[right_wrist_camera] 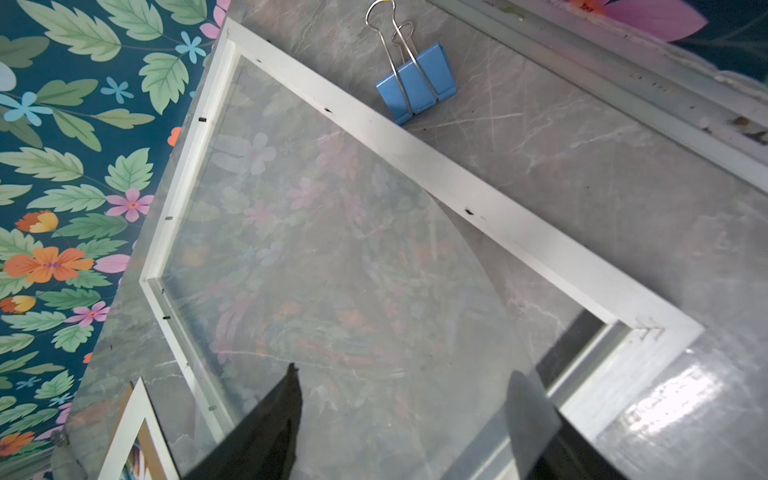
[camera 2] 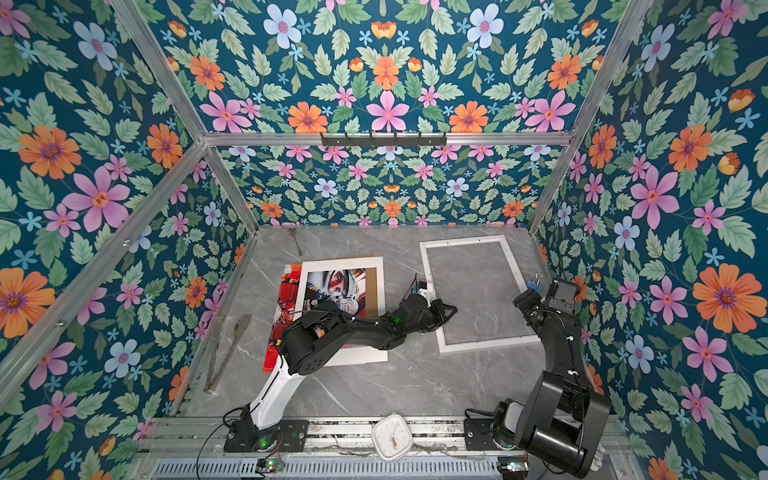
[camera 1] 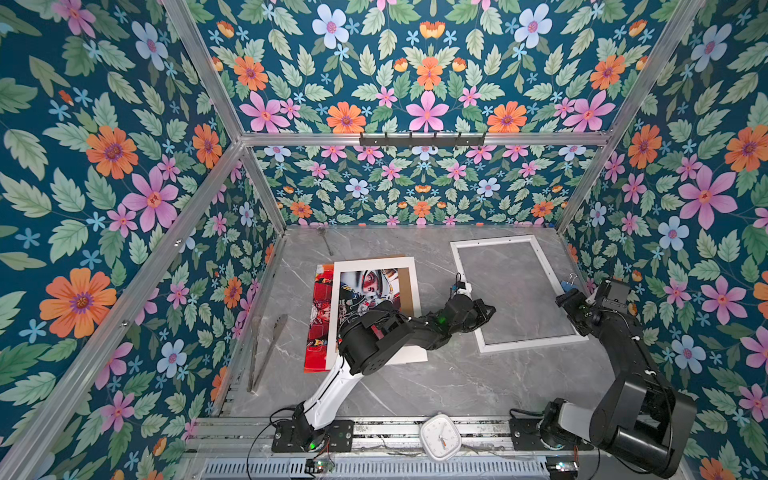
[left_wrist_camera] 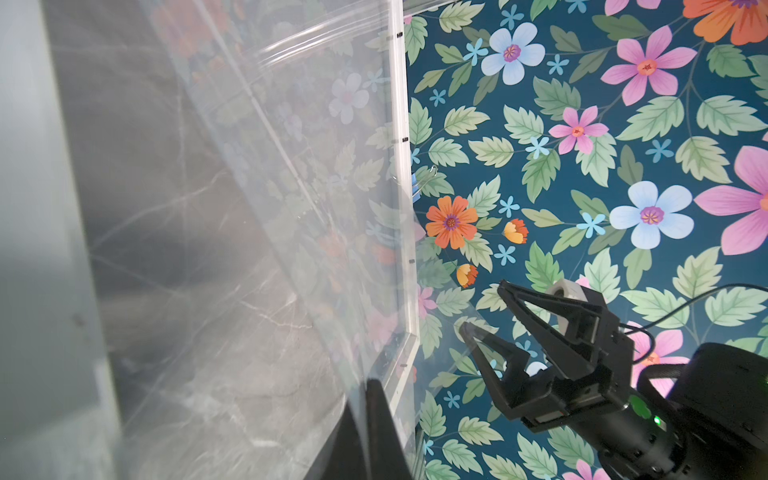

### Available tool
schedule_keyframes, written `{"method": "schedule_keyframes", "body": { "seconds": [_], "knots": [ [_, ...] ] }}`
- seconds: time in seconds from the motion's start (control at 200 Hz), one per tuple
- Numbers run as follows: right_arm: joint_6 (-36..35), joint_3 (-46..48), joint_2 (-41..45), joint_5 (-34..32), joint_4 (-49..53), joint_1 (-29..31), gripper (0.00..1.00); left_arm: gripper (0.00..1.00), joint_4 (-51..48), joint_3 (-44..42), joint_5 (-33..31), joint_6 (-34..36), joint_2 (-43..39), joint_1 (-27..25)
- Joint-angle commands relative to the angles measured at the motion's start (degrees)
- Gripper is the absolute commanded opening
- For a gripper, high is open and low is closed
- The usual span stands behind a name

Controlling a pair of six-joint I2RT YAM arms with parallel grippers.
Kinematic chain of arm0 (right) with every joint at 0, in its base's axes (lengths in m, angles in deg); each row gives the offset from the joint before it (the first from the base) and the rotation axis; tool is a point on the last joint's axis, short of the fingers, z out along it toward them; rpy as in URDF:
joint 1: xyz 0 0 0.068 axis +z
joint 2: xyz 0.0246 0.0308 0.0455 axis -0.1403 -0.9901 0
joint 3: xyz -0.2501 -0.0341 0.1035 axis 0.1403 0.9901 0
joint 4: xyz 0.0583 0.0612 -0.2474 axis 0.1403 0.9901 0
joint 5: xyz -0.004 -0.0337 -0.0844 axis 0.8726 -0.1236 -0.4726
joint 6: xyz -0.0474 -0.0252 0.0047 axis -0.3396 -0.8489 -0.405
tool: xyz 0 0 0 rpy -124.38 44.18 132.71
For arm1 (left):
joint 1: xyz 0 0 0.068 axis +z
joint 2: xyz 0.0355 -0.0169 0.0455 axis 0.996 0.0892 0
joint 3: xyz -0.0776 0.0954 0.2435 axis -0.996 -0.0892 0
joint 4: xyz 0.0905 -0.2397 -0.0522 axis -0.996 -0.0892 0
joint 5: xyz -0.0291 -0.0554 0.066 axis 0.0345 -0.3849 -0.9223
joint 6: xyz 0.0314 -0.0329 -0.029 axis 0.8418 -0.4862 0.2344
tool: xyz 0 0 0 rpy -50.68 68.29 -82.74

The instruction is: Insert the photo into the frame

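The photo (camera 1: 318,316) lies left of centre, red side up, mostly under a white mat board (camera 1: 376,264) and on top of a brown backing board (camera 1: 409,291). On the table's right lies the empty white frame (camera 1: 536,343) (camera 2: 490,344) (right_wrist_camera: 415,166). My left gripper (camera 1: 488,311) (left_wrist_camera: 368,415) is at the frame's left rail, shut on the edge of a clear sheet (left_wrist_camera: 249,208) that bows over the frame's opening (right_wrist_camera: 353,270). My right gripper (camera 1: 565,300) (right_wrist_camera: 409,399) hangs open near the frame's right rail, one finger showing through the sheet; it holds nothing.
A blue binder clip (camera 1: 567,284) (right_wrist_camera: 417,83) lies just right of the frame by the wall. Metal tongs (camera 1: 266,349) lie along the left wall. A small metal tool (camera 1: 326,241) is at the back, and a white clock (camera 1: 440,436) at the front rail.
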Motion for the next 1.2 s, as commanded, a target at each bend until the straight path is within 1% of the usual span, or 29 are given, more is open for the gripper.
{"method": "schedule_keyframes", "body": {
  "seconds": [0.0,0.035,0.24,0.26,0.285,0.535,0.755,0.96,1.195],
  "knots": [
    [-0.3,-0.2,1.0,-3.0,0.9,0.0,0.87,0.00,2.3,-0.1,1.2,0.6,0.0,-0.1],
    [-0.2,-0.2,1.3,-3.5,0.9,0.0,0.90,0.00,2.1,-0.2,1.1,0.7,0.0,-0.1],
    [-0.2,0.1,1.9,-4.9,1.0,0.0,0.93,0.00,2.4,-0.1,1.2,0.2,0.6,-0.1],
    [-0.3,0.0,1.8,-5.2,1.1,0.1,0.98,0.00,2.5,-0.1,1.2,0.1,0.6,-0.1],
    [-0.2,0.0,1.9,-5.6,1.3,0.0,0.99,0.00,2.7,-0.1,1.2,0.0,0.7,-0.1],
    [0.5,-0.2,2.8,-9.5,2.8,0.0,0.99,0.00,2.2,0.3,1.3,0.1,1.0,0.0],
    [0.4,-0.1,3.2,-8.0,2.2,0.0,0.99,0.00,2.0,0.9,1.5,-0.3,1.4,-0.1],
    [0.3,0.0,3.1,-6.3,1.6,0.0,0.99,0.00,1.1,-0.1,0.4,0.6,0.3,0.0],
    [0.3,-0.1,2.8,-4.8,1.0,0.0,0.99,0.00,-2.9,0.9,-0.7,2.7,-0.6,0.0]
  ]
}}
